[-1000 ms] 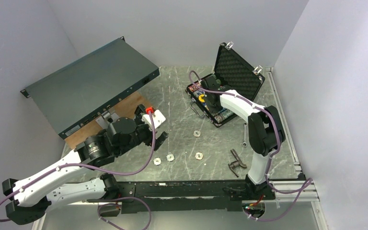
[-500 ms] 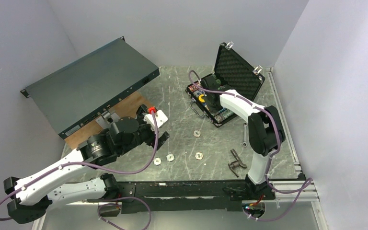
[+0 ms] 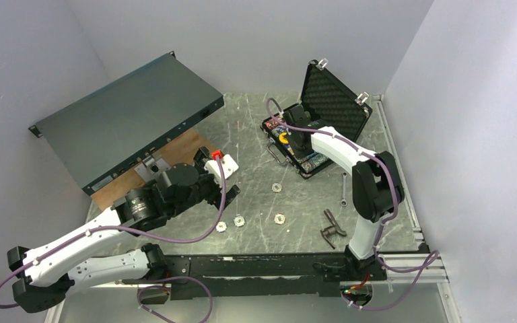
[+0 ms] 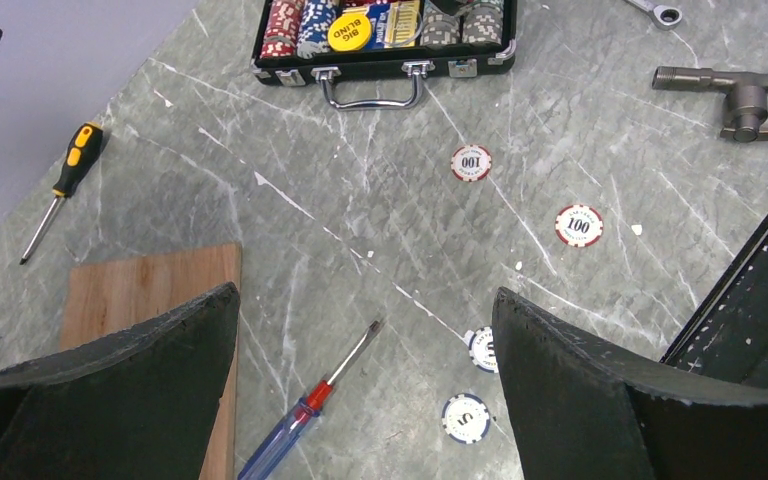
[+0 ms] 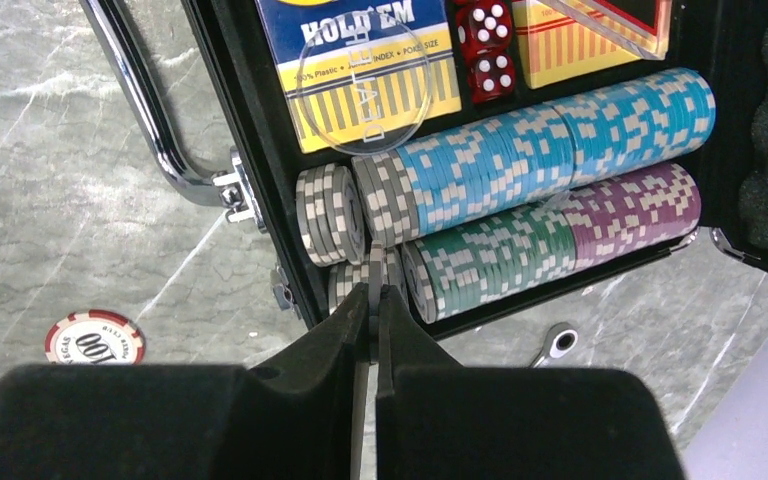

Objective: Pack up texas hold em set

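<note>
Right arm is stretched out over the black briefcase [image 3: 330, 101], wrist bent so the right gripper [image 5: 373, 292] points down at the handle-side end of the chip rows. Its fingers are pressed almost flat together. A thin grey chip [image 5: 373, 268] stands edge-on right at the tips, and I honestly can't tell if it's pinched or just sitting there.

Just ahead of those tips are the grey chips [image 5: 335, 215]. The green row [image 5: 490, 255] and purple row [image 5: 630, 210] run off to their right, with the light-blue row [image 5: 560, 140] beyond. Further ahead is the card deck [image 5: 360, 40], with a clear disc [image 5: 363, 95] lying on it and red dice [image 5: 490, 40] beside it.

Left arm is held well up over the middle of the table. The left gripper [image 4: 365, 300] hangs above the marble with its fingers spread wide and nothing between them. A red-blue screwdriver [image 4: 310, 410] lies between the fingers. Two blue-white chips [image 4: 466, 418] sit just inside the right finger, and a wooden board [image 4: 150, 290] is by the left one.

The left wrist view shows the two 100 chips [image 4: 471, 162] ahead of the fingers and the yellow disc [image 4: 348, 30] in the case. Only the right wrist view shows the chip rows up close. The top view is too small for that.
</note>
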`<action>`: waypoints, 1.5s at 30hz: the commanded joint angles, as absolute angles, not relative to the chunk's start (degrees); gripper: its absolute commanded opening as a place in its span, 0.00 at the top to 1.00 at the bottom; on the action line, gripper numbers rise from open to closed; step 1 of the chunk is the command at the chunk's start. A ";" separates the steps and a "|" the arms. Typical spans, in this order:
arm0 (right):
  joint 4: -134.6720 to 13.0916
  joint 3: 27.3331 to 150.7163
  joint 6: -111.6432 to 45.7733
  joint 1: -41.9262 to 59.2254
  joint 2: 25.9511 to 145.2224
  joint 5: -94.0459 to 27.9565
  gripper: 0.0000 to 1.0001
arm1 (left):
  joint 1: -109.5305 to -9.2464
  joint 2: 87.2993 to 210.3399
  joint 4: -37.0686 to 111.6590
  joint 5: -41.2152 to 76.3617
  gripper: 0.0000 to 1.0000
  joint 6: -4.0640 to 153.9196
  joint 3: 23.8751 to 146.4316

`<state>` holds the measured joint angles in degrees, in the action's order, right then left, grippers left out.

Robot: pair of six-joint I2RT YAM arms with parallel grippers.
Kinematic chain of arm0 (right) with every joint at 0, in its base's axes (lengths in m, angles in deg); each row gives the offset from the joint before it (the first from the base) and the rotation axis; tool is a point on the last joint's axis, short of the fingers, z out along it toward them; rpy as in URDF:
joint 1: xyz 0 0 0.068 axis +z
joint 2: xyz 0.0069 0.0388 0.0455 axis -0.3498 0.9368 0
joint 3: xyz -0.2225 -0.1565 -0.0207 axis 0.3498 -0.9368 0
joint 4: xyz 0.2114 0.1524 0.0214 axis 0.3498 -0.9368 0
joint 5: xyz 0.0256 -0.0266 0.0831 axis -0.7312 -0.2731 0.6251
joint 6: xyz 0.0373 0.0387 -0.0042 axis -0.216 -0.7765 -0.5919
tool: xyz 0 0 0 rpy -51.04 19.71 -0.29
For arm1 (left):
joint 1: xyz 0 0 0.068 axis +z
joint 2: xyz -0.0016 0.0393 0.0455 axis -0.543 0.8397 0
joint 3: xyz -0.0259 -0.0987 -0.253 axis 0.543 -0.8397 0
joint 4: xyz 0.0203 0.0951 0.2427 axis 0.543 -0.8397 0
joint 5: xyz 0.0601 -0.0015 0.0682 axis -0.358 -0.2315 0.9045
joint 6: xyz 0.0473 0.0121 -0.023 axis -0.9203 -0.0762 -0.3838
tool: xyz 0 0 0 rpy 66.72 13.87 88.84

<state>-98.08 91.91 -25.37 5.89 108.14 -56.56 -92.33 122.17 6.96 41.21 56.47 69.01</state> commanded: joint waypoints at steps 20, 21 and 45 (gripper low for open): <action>-91.06 93.82 -28.64 5.92 106.83 -52.02 0.68 | -92.32 123.47 7.78 41.20 0.02 55.70 70.85; -91.05 94.67 -28.87 5.89 107.44 -51.20 0.68 | -92.43 123.65 7.72 41.14 0.02 55.66 70.90; -91.83 91.25 -31.67 5.45 107.25 -55.62 0.87 | -92.40 125.22 7.11 40.62 0.02 55.79 71.32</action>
